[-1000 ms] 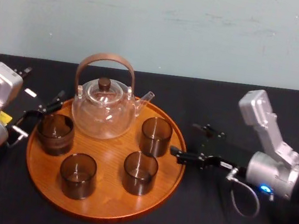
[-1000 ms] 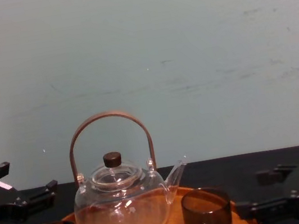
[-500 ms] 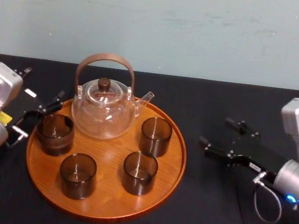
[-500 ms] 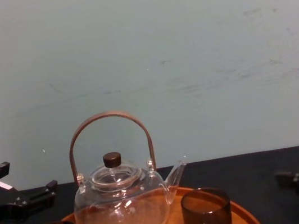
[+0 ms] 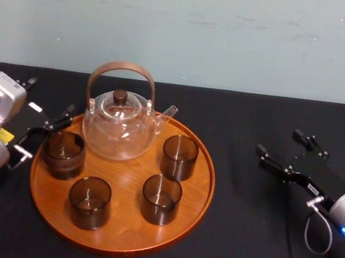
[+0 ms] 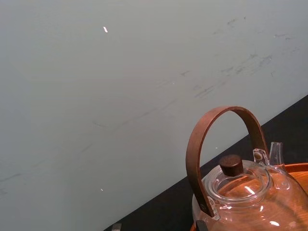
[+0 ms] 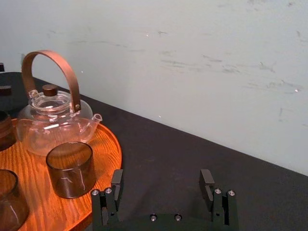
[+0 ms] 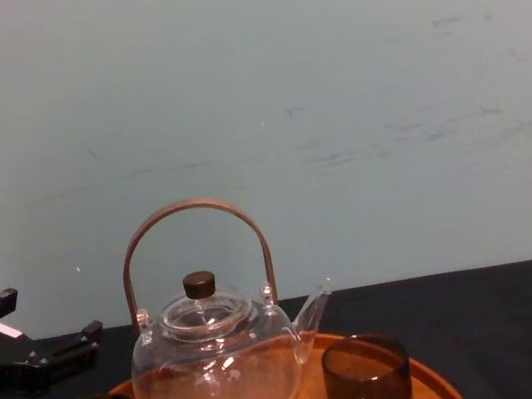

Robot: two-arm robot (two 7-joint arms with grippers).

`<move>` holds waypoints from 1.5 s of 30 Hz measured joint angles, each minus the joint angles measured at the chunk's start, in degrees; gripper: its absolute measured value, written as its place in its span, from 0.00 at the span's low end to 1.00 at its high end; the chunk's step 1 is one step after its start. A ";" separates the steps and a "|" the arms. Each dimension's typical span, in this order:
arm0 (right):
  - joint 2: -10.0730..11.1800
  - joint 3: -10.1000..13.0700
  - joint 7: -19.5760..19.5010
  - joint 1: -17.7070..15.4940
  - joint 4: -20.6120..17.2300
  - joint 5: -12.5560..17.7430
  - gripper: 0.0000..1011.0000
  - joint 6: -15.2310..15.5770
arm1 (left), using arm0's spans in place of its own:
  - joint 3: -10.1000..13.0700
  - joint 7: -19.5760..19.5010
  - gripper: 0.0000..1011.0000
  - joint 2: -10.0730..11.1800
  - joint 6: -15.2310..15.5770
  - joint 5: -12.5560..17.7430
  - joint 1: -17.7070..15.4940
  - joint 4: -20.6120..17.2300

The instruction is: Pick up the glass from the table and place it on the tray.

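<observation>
On the tray (image 5: 121,222), glasses (image 5: 179,157) stand upright.

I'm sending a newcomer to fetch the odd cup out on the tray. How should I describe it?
On the black table sits a round wooden tray holding a glass teapot. The cup stands at the tray's left edge, beside the teapot, on the side away from its spout. It is squat and round-sided, while the other three glasses are straight-walled.
</observation>
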 joint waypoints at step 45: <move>-1.39 0.78 -0.61 -0.39 0.89 -1.29 0.99 0.81 | 0.00 0.00 0.99 0.00 0.00 0.00 0.00 0.00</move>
